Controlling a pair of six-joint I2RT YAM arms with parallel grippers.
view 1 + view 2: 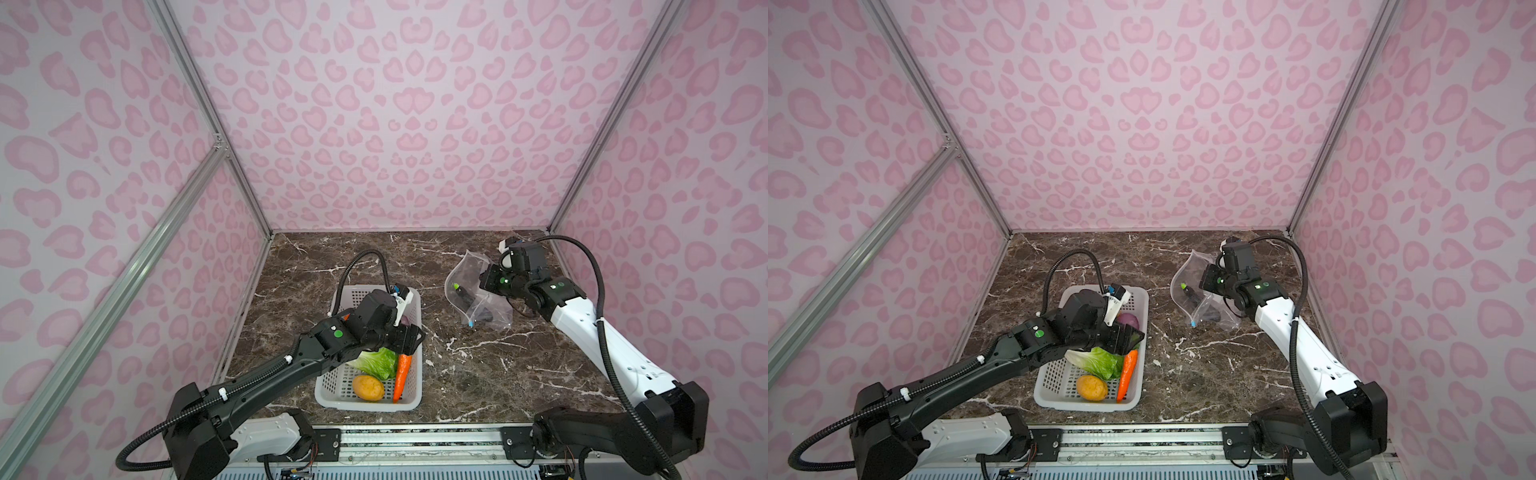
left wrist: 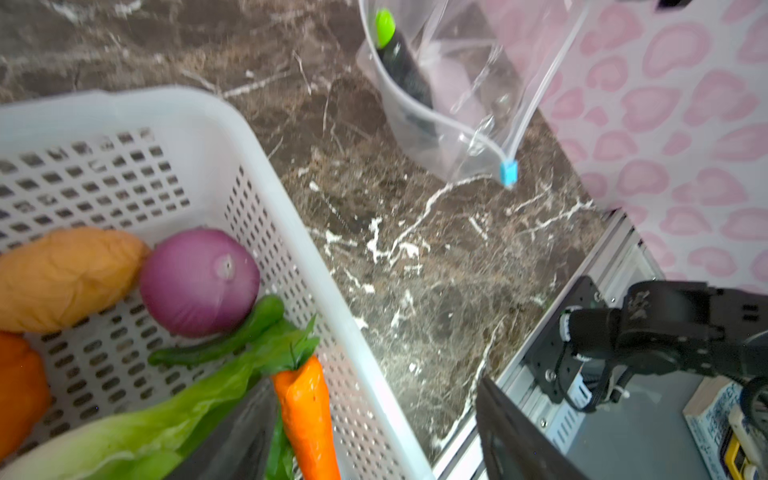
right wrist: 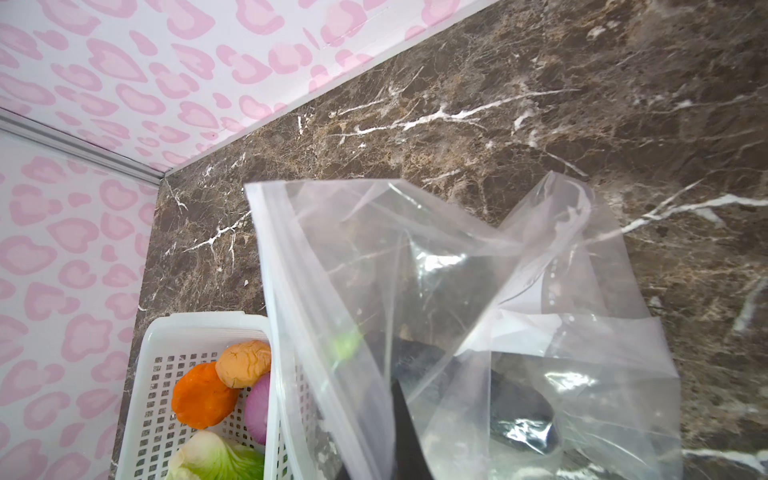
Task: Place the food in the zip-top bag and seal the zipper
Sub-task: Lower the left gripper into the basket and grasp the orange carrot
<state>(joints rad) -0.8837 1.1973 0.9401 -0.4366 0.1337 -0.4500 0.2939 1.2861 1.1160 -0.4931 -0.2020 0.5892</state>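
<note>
Marble table [image 1: 457,374], walled in pink print. White perforated basket [image 1: 365,407] sits at 6 o'clock, a shade toward 7. Zip-top bag [image 1: 467,266] is at 2 o'clock, well apart from it, partly lifted off the table, mouth gaping toward the basket. Right end effector [image 1: 486,280] is clamped together on the bag's upper mouth edge, holding it open. Left end effector [image 1: 1128,338] hovers over the basket's 3 o'clock wall, jaws apart and empty. In the left wrist view one finger sits above the lettuce head [image 1: 374,361]; the other shows beyond the basket wall. Unpacked in the basket: lettuce head mid-basket, carrot [image 1: 402,376] along the 3 o'clock wall with its tip toward 6, yellow-orange round [image 1: 368,387] at the 6 o'clock end. Toward 12, mostly under the arm: onion [image 2: 199,282], a tan round [image 3: 245,363], orange round [image 3: 203,395], a slim green pod [image 2: 232,340]. Only one piece is bagged: dark eggplant-like piece [image 1: 464,297] with a green tip, lying low in the bag. Zipper [image 2: 469,133] unsealed, blue slider tab [image 1: 470,322] parked at the 6 o'clock end of the mouth. Judgement: early going, with one item in, seven visible ones to move, sealing not begun.
</note>
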